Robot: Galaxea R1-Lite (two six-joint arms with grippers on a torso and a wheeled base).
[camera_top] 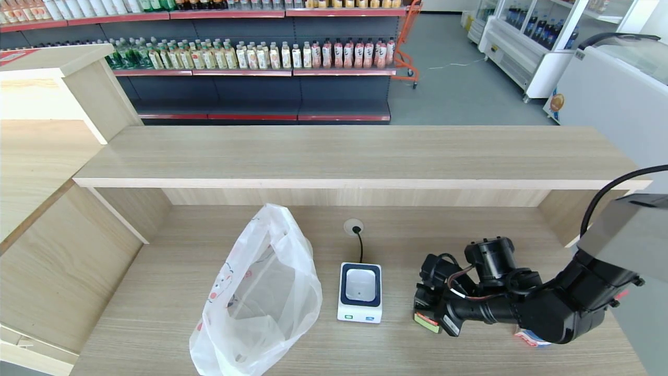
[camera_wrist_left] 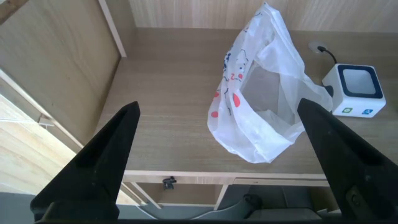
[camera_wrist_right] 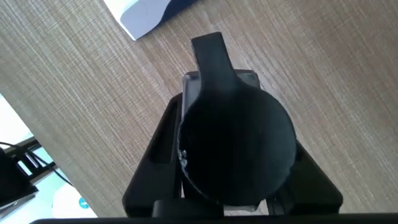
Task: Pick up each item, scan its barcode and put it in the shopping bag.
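White film, thin and crinkly, makes up the bag [camera_top: 292,271], which stands slumped on the bench [camera_top: 156,292] with its mouth sagging half open. I'd judge it too soft to keep its shape if anything brushes it, so goods are best lowered in from above. The two items I can make out are one with a green and red edge, at the right pincer, and a small pack [camera_top: 528,338], white with red and blue. It lies near the front right edge of the bench, mostly covered by the right forearm. It looks light, and whether it is a stiff carton or a soft pouch I cannot say. A hold across its two long sides seems safest, with the barcode kept free to face down. The scanner [camera_top: 360,292] sits between bag and right pincer [camera_top: 424,308], window upward, its cable [camera_top: 360,245] running back to a hole in the bench. The right pincer hangs low, just beside the scanner, and I cannot tell if it is spread or closed. The left pincer [camera_wrist_left: 217,107] is spread wide, holding nothing, above the bench's front edge on the bag's side. In the way, I'd say, are the arm over the pack, the scanner on the path to the bag, and the raised ledge [camera_top: 355,156] behind.
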